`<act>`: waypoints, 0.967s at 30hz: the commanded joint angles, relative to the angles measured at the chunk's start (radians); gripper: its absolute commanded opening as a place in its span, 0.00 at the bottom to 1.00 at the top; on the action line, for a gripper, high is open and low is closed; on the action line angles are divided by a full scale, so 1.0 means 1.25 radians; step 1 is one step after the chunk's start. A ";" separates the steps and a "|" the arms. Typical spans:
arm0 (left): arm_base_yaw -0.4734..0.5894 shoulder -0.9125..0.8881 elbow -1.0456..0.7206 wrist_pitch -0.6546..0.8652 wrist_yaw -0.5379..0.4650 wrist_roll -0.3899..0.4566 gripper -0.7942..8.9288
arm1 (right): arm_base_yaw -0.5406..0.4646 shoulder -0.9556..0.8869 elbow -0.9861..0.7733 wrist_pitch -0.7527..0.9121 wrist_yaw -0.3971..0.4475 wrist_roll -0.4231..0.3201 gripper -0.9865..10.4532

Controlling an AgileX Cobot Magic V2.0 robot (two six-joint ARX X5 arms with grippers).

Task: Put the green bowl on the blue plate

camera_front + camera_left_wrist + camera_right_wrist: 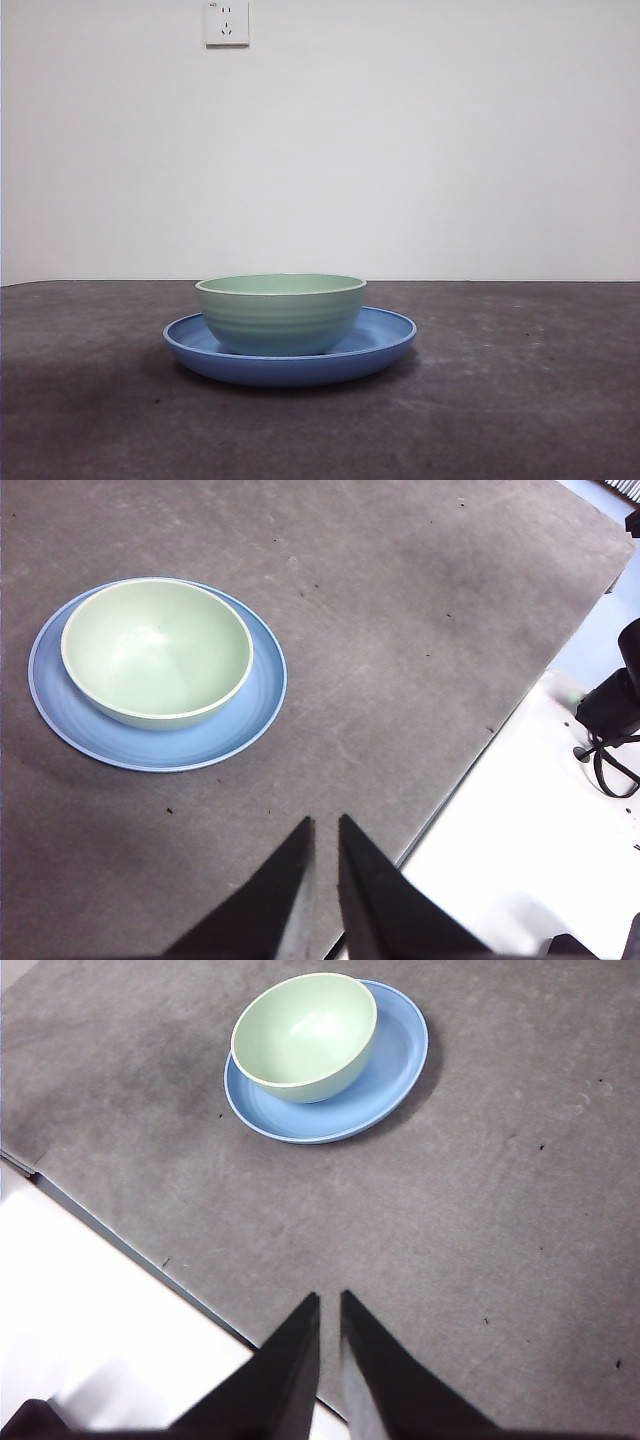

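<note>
Pale mint-green glossy bowl (281, 312) sits off-centre on the wide blue glossy plate (385, 335); left gripper (325, 825) and right gripper (330, 1300), nearly closed and empty, hang well apart near the grey tabletop's (520, 400) edges.

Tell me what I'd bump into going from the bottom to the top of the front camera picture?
Gray table → blue plate → green bowl → white wall → wall socket.
</note>
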 commanded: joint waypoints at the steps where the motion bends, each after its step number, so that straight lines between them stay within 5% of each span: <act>1: -0.001 0.003 0.006 0.007 0.005 0.003 0.12 | 0.007 0.002 0.008 0.007 0.000 0.000 0.11; 10: 0.167 -0.048 -0.070 0.064 0.005 0.005 0.12 | 0.007 0.002 0.008 0.007 0.000 0.000 0.11; 18: 0.385 -0.220 -0.349 0.399 -0.076 0.039 0.11 | 0.007 0.002 0.008 0.007 0.000 0.000 0.11; 24: 0.439 -0.331 -0.547 0.567 -0.149 0.039 0.11 | 0.007 0.002 0.008 0.007 0.000 0.000 0.11; 29: 0.450 -0.394 -0.623 0.574 -0.198 0.035 0.11 | 0.007 0.002 0.008 0.008 0.000 0.000 0.11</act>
